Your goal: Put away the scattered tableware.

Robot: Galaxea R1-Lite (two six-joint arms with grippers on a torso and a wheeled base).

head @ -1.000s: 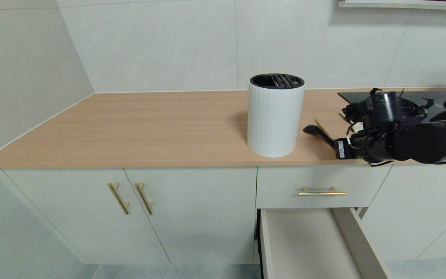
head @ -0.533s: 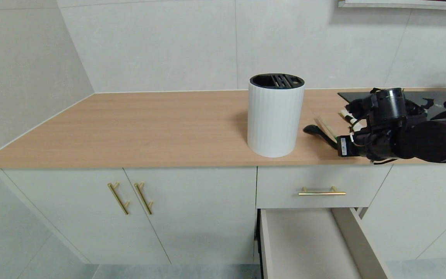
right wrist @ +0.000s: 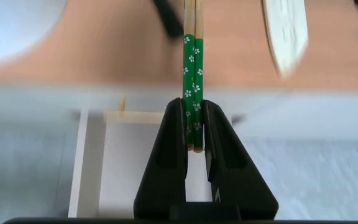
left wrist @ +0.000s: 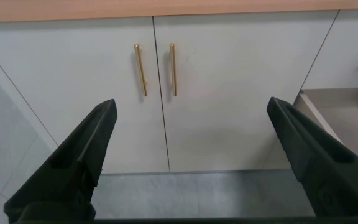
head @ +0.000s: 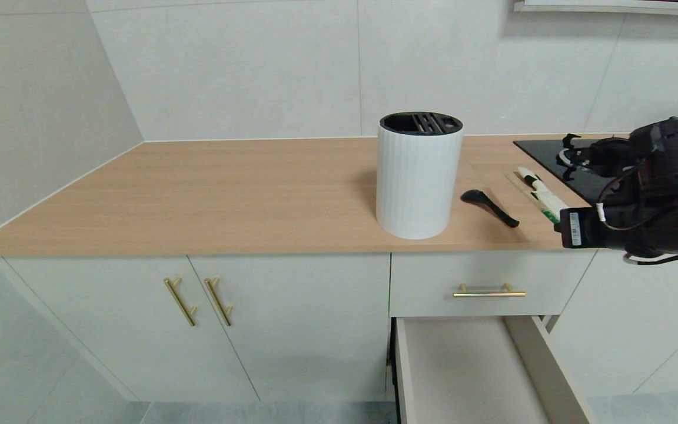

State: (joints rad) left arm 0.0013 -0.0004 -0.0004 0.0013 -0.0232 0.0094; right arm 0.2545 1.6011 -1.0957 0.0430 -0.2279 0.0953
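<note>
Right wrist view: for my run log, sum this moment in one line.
right gripper shut on green-ended wooden chopsticks | chopsticks reach over wooden counter | left gripper open, facing white cabinet doors | lower drawer open

Domestic kitchen. Evidence: wood-grain countertop (head: 227,188) against a tiled wall (head: 245,65), pale cabinet doors (head: 109,335) with brass handles (head: 180,301), an open drawer (head: 462,377) lower right, black hob (head: 542,151) far right.

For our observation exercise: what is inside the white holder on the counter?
The white holder shows a black slotted insert at its top, nothing sticking out. Below the slots, its inside is hidden.
</note>
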